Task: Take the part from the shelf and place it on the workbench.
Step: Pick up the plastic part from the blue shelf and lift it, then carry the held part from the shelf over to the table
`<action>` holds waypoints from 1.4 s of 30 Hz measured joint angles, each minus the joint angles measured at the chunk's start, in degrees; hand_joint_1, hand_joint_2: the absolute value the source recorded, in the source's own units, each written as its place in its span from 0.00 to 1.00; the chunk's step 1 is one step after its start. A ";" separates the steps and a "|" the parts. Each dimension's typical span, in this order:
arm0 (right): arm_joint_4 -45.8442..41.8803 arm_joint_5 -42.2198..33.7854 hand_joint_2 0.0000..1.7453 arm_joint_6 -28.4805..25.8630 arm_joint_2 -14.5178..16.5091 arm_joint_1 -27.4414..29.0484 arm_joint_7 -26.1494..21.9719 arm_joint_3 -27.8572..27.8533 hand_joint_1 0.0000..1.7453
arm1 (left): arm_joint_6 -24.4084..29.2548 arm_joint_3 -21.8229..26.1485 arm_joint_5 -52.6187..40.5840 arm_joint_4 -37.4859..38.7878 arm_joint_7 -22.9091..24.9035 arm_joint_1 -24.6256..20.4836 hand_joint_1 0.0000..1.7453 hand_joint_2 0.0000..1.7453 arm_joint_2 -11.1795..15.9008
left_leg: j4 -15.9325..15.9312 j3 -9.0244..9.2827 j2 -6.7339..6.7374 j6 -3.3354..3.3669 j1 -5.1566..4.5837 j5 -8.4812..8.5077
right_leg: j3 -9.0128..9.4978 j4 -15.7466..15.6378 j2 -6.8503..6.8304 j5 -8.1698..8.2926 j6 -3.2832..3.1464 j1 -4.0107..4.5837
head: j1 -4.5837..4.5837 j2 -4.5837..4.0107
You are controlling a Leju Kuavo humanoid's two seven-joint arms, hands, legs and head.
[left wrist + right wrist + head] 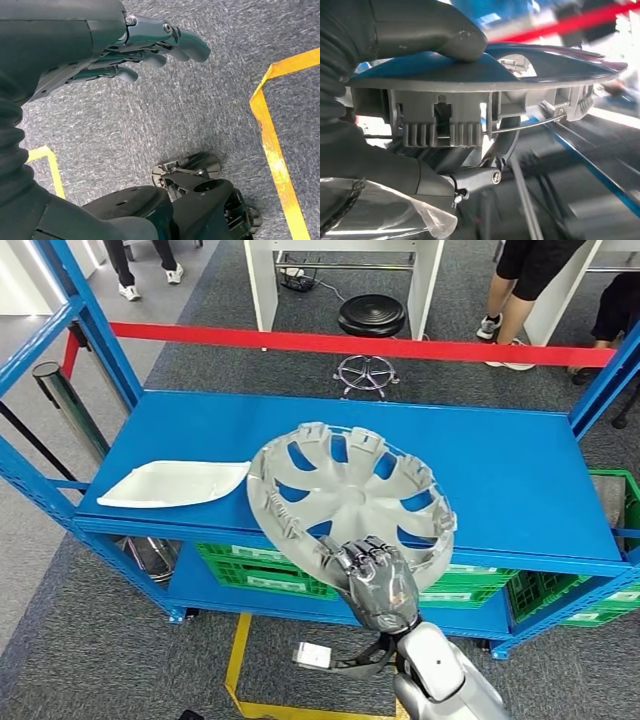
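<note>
You are looking down at a blue metal shelf [513, 480] with blue uprights, standing on grey carpet [90, 640]. A red barrier tape [302, 342] runs across behind it, and beyond that you see a black round stool [370, 316], white table legs and the legs of people standing near. Yellow floor tape [235, 660] marks the carpet in front of the shelf, and green crates [249, 568] sit on the lower level. A flat white part [170, 484] lies on the shelf top toward its left end. The part you are after, a grey wheel cover [351, 498] with spokes, openings and clips around its rim, sits tilted above the shelf's front edge, inner side up. Your right hand [375, 580] grips its near rim, thumb [463, 42] pressed on one face and fingers [478, 177] under the other. Your left hand [143, 47] hangs over the carpet with its fingers extended and apart, holding nothing.
</note>
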 joint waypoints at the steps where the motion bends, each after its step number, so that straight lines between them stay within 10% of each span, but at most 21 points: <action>1: -1.71 0.20 1.00 0.01 0.02 0.61 -0.37 -0.31 1.00 | -0.02 0.14 0.09 0.03 -0.09 0.02 0.00 1.00 0.01 | 0.00 -0.01 0.00 0.00 0.00 0.00 | -0.01 0.00 -0.01 0.00 0.00 0.00 | 0.01 0.00; 11: -10.26 0.32 1.00 0.01 0.05 3.75 -2.23 -2.91 1.00 | -0.05 0.69 0.17 0.09 -0.32 0.12 0.00 1.00 0.02 | 0.06 -0.01 0.00 0.00 -0.01 0.01 | -0.01 0.00 0.00 0.04 0.05 0.00 | 0.01 0.00; 23: -27.88 -11.28 1.00 0.01 8.59 13.59 -32.23 -15.06 1.00 | 1.42 0.72 0.92 0.11 -0.35 0.25 0.00 1.00 0.00 | 0.06 -0.14 -0.01 0.00 -0.01 0.00 | -0.09 0.00 -0.01 0.02 0.07 0.01 | 0.01 0.00; 38: -35.07 -30.83 1.00 0.05 11.58 21.02 -32.68 -21.09 1.00 | 3.90 0.86 4.10 0.26 -4.24 0.29 0.00 1.00 -0.04 | 0.39 -0.57 0.05 1.37 -0.21 0.28 | -0.24 -0.43 0.02 0.65 1.34 -0.42 | -0.01 0.00; 42: -35.63 -31.24 1.00 0.05 11.52 21.39 -32.79 -21.11 1.00 | 3.95 0.86 4.15 0.26 -4.33 0.29 0.00 1.00 -0.27 | -1.14 -0.24 0.58 2.67 0.20 1.68 | -4.37 7.19 -0.28 -3.53 1.56 -0.02 | 0.27 0.00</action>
